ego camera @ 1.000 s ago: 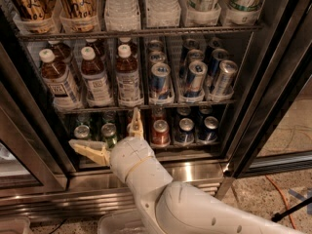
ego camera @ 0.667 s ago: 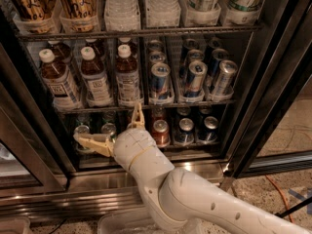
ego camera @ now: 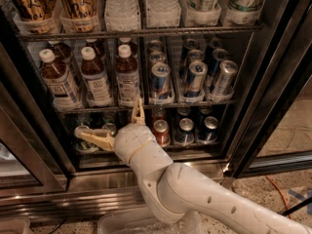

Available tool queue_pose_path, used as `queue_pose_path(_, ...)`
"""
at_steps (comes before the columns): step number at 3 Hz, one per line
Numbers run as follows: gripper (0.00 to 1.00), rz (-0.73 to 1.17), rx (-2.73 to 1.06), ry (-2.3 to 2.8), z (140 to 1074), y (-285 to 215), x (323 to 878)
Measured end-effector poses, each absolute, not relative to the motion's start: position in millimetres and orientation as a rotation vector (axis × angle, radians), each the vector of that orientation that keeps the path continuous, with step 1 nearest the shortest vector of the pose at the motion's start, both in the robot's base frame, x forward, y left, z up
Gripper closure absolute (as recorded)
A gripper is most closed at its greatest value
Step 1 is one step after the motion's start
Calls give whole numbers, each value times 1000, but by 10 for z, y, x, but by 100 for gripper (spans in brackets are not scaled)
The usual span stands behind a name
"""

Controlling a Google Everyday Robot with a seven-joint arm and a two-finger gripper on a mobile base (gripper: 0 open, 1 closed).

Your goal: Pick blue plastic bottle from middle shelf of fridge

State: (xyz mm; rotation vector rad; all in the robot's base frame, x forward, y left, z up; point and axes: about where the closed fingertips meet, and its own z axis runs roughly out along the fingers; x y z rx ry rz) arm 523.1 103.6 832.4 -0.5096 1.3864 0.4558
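Three small clear bottles with white caps, dark reddish-brown drink and pale labels stand in front on the left of the middle shelf (ego camera: 195, 103): one on the left (ego camera: 57, 82), one in the centre (ego camera: 95, 79), one on the right (ego camera: 127, 77). More of them stand behind. My gripper (ego camera: 108, 117) is open wide, just below the shelf's front rail. One tan finger (ego camera: 93, 139) points left. The other finger (ego camera: 138, 113) points up and reaches the rail under the right bottle. It holds nothing.
Blue-and-silver slim cans (ego camera: 194, 79) fill the right of the middle shelf. Small cans (ego camera: 184, 128) stand on the bottom shelf behind my wrist. Larger water bottles (ego camera: 122, 6) and tall cans stand on the rack above. Black door frames (ego camera: 265, 82) flank the opening; the steel base (ego camera: 97, 186) lies below.
My gripper has stayed at about the same height near the middle shelf's rail, and the arm has reached further into the fridge. The bottles have not moved.
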Motion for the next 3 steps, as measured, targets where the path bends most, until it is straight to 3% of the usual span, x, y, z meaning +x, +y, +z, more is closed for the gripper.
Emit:
queue_pose_path(1,0,454,-510,1386,8324,1034,5238)
queue_pose_path(2,12,454,-510,1386,8324,1034,5238)
queue_pose_path(3,45,454,-510,1386,8324,1034,5238)
